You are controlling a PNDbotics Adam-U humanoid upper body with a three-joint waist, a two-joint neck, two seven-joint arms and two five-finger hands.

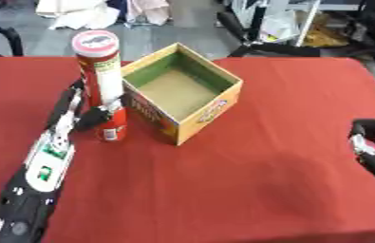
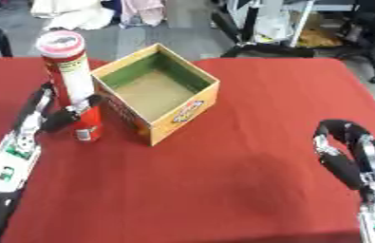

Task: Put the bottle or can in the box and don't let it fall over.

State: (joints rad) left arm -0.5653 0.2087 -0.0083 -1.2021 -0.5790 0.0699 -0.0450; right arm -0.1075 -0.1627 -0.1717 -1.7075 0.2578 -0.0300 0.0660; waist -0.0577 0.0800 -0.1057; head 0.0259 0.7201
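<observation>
A tall red and white can (image 1: 100,76) with a red lid stands on the red table (image 1: 248,171), just left of the box. The open cardboard box (image 1: 183,90) has green inner walls, a bare floor and orange printed sides. My left hand (image 1: 90,116) comes in from the lower left and is curled round the can's lower part, its thumb across the front and its fingers behind. The can's base (image 1: 112,134) is at the table surface, and the can leans slightly. My right hand (image 2: 344,154) rests near the lower right edge with relaxed, bent fingers, holding nothing.
Beyond the table's far edge are chair legs (image 1: 257,38), cloth (image 1: 78,14) and other clutter on the floor. Red cloth stretches wide between the box and my right hand.
</observation>
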